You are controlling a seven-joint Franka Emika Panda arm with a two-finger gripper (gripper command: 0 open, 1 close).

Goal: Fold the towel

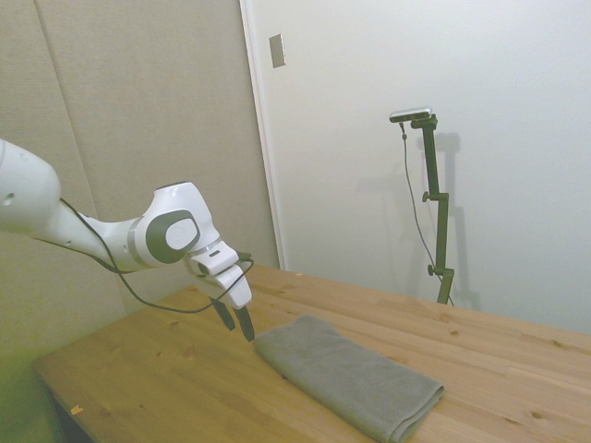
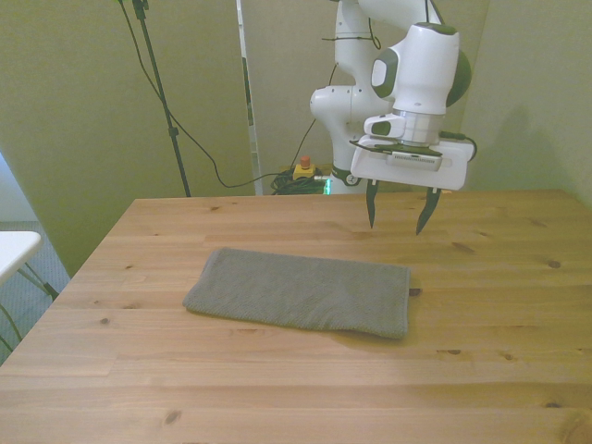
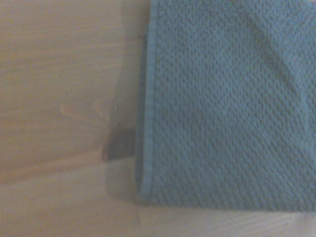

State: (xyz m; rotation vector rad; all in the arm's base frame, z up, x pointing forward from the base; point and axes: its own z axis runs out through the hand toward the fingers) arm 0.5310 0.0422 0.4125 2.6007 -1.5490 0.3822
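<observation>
White, rounded arm point(image 2: 421, 69) with grey joint caps, a black cable looping along it, and a flat white claw point(image 2: 400, 211) body carrying two dark, slim, tapering fingers point(image 2: 372, 205).

Dim greenish room light, soft shadows, wrist view blurred, perhaps bluish
</observation>
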